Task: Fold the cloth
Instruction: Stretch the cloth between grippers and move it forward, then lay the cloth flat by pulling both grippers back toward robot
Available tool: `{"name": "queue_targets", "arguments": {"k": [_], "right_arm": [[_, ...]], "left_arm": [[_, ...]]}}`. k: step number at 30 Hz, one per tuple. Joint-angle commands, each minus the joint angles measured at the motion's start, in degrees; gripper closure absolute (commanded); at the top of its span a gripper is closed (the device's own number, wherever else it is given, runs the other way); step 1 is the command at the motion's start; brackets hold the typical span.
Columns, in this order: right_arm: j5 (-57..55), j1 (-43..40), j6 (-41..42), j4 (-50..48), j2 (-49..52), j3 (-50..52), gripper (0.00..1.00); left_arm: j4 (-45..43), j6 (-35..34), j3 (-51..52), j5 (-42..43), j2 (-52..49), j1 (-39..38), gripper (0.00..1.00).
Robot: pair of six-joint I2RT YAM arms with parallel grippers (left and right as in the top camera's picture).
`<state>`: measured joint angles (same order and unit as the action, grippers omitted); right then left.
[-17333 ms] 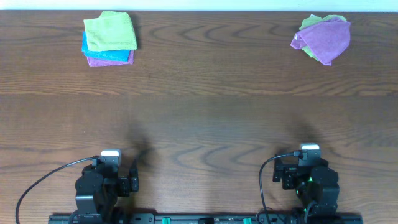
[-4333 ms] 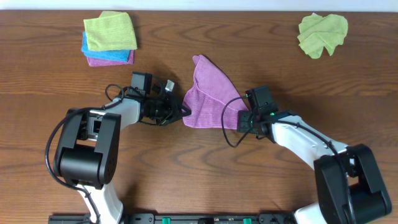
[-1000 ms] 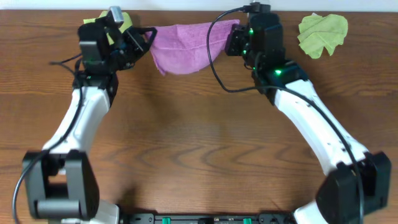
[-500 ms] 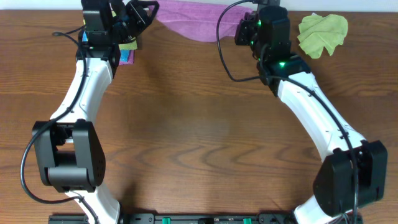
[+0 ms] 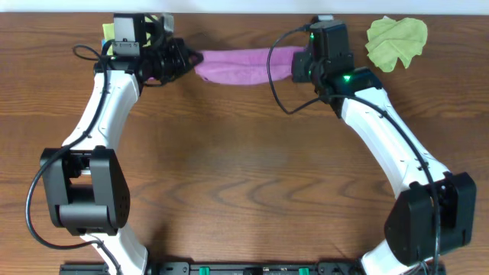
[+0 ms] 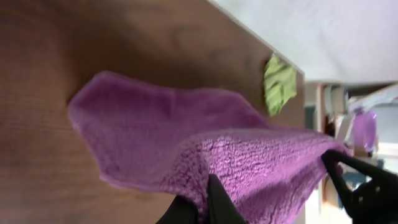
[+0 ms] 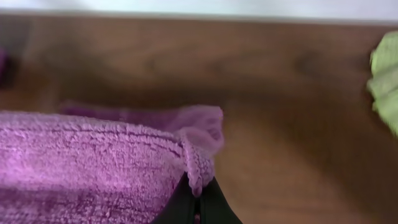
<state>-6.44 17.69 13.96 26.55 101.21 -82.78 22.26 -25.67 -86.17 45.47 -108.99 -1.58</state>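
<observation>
The purple cloth [image 5: 237, 64] hangs stretched between my two grippers at the far edge of the table, its lower part doubled on the wood. My left gripper [image 5: 186, 59] is shut on the cloth's left corner, and my right gripper [image 5: 294, 61] is shut on its right corner. In the left wrist view the cloth [image 6: 205, 149] spreads away from my pinched gripper [image 6: 203, 200], with a lower layer lying on the table. In the right wrist view a rolled hem of the cloth [image 7: 93, 168] sits pinched in my gripper [image 7: 196, 198].
A crumpled green cloth [image 5: 396, 42] lies at the far right, also showing as the green cloth [image 7: 385, 81] at the right wrist view's edge. A stack of folded cloths [image 5: 111, 32] sits at the far left, mostly behind my left arm. The table's far edge [image 5: 244, 14] is close behind the cloth.
Both grippers have come up and reached out to the far edge, lifting the cloth so it stretches into a band between them.
</observation>
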Motion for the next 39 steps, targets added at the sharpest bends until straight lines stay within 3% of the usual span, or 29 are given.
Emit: {"name": "queue_targets", "arguments": {"k": [1,12,20,39], "right_arm": [[-0.74,-0.37,-0.72,3.32,0.26,-0.81,0.99],[0.90,0.66,0.39,16.79,0.26,-0.55,0.99],[1.53,3.76,2.19,20.39,0.26,3.28,0.99],[5.42,6.54,10.25,11.15,-14.58,31.17,0.99]], "left_arm": [[4.24,8.87,-0.87,0.70,-0.31,0.44,0.94],[24.24,24.55,-0.66,0.61,-0.31,0.44,0.94],[32.28,30.56,1.51,-2.03,-0.28,0.44,0.94],[25.49,31.47,26.99,1.14,0.15,1.92,0.94]]}}
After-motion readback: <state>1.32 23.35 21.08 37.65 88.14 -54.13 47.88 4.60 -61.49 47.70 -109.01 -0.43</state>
